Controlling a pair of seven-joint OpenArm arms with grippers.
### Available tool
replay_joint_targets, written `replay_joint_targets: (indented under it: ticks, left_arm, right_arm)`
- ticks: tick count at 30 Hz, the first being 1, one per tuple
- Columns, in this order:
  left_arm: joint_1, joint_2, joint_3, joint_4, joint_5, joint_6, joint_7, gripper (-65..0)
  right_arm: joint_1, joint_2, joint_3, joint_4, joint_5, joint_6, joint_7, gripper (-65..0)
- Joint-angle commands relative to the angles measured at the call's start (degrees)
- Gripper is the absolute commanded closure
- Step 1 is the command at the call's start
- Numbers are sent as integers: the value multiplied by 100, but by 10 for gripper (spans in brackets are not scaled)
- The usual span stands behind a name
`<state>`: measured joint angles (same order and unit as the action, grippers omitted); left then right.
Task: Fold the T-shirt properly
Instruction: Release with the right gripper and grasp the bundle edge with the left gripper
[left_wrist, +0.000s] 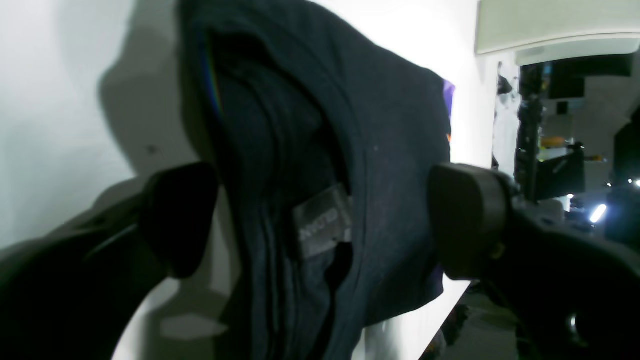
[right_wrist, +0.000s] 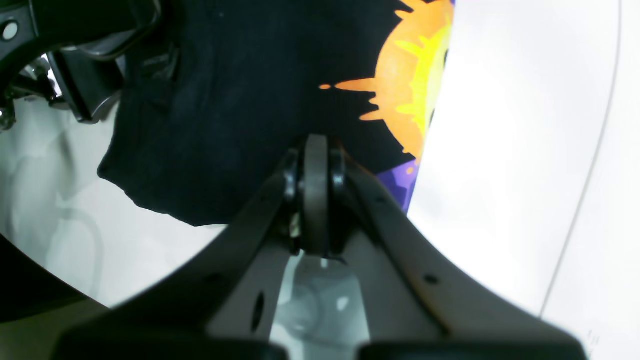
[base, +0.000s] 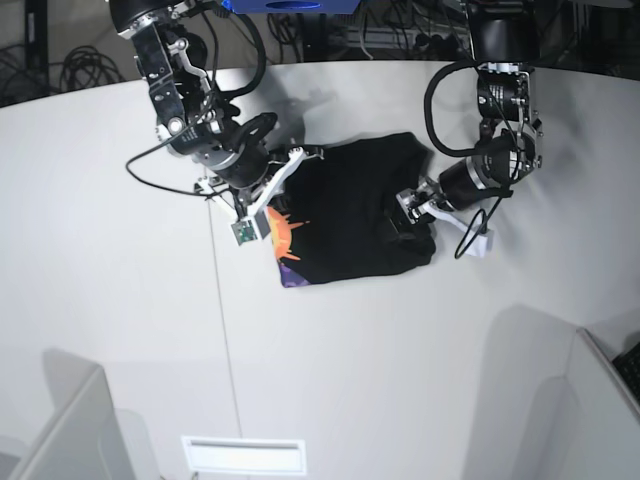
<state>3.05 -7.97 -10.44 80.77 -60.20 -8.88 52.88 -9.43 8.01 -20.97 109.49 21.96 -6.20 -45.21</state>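
White and curved along its far edge, the desk (base: 120, 330) carries everything we see, with cables and dark equipment behind it at twelve o'clock.

On our left arm the fingers (left_wrist: 470, 225) stand wide apart – one pad at nine o'clock in the left wrist view, the other at three – and between them hangs a bunched fold of the T-shirt (base: 350, 215), its grey neck label (left_wrist: 322, 220) showing; neither pad presses the cloth, so nothing is gripped. In the base view the left gripper (base: 412, 208) sits at the garment's three o'clock edge.

On our right arm the fingers (right_wrist: 316, 170) are pressed together – no gap shows in the right wrist view. They lie just over the black fabric near its hem, but we cannot tell whether any cloth is pinched. In the base view the right gripper (base: 268, 190) is at the shirt's nine o'clock edge.

Lying roughly flat and partly folded near the middle of the desk, the T-shirt shows its orange sun print (base: 280, 232) above a purple patch at the seven o'clock corner, just beside the right gripper.
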Motion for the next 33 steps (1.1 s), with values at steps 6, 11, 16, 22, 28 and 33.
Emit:
replay_joint_targets:
  ticks: [6,11,16,22,28,33]
  left_arm:
    - [-2,-52,11,-240,188,146,149,-327]
    - [-204,-87,239,-521,188,146,158,-160]
    - [-441,-298,881,-592,733,146,193,0]
    - [-679,-465,1127,-592,1374,146,395,0]
    - [-1197,-1036,2323,-424,1955,146,791,0]
    - [-1558,-1590,3369,-29,1955,146,782,0]
  right_arm:
    - [-230,-58,519,396,15,26,376,0]
    - [-538,-41,809,440,15,26,745,0]
    - [-696,-41,862,449,15,26,763,0]
    - [-802,-41,862,449,15,26,772,0]
    - [-899,-146,1152,457,15,-18,772,0]
    - [-1127,-419,1917,457,15,-9,772,0]
